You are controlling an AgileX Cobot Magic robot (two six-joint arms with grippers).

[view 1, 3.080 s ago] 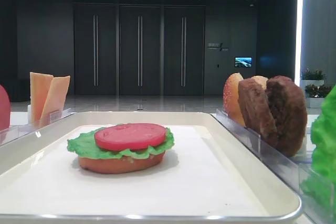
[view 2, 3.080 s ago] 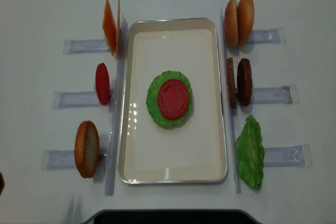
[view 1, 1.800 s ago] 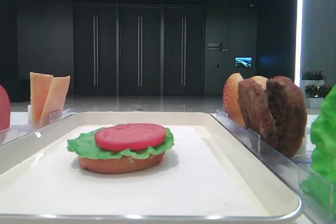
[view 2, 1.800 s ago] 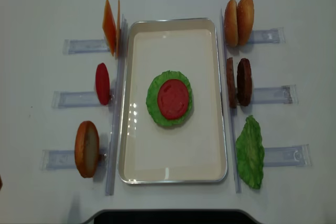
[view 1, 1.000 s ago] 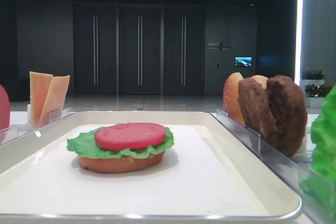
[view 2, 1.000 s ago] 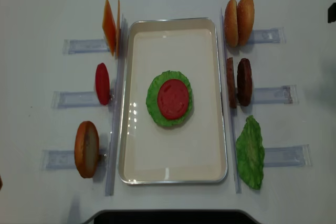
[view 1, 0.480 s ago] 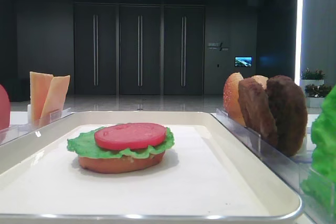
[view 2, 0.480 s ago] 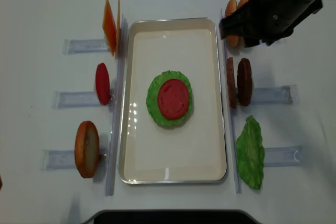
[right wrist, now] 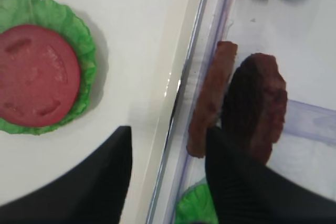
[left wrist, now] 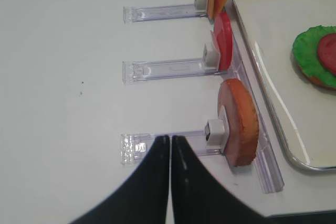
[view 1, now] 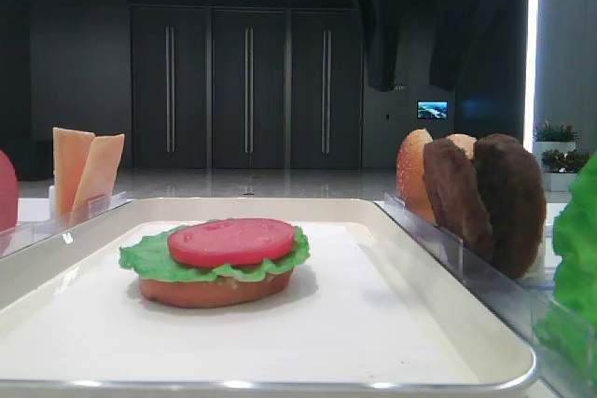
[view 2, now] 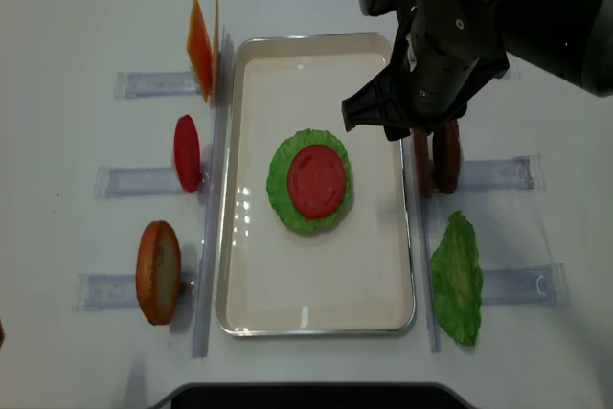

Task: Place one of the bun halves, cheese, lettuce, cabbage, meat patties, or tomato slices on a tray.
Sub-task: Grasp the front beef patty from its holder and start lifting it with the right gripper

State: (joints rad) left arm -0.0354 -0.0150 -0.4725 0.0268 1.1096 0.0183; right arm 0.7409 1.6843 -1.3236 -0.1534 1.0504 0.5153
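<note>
Count from overhead: two meat patties (view 2: 439,156) stand on edge in a clear rack (view 2: 493,173) right of the tray (view 2: 239,237), with one loose lettuce (view 2: 456,280) leaf below them. The domed buns above the patties are hidden by the arm. On the left of the tray are two cheese (view 2: 200,49) slices upright, one tomato slice (view 2: 187,152), and one bun half (view 2: 158,271) on edge. On the tray itself sits one stack: flat bun base (view 1: 215,290), green leaf (view 2: 281,200), and a red slice (view 2: 316,180) on top.

Room to move: the stack sits mid-tray with bare cream floor all round it. The patties stand just beside the tray's right rim, pressed close to each other.

The right gripper (right wrist: 168,179) hangs over that rim and the patties, its jaws spread. One dark finger (right wrist: 100,182) is above the tray, the other above the rack in front of the patties, gripping nothing. The left gripper (left wrist: 169,174) hovers over bare bench (left wrist: 63,103) near the left bun half, jaws pressed together, empty.
</note>
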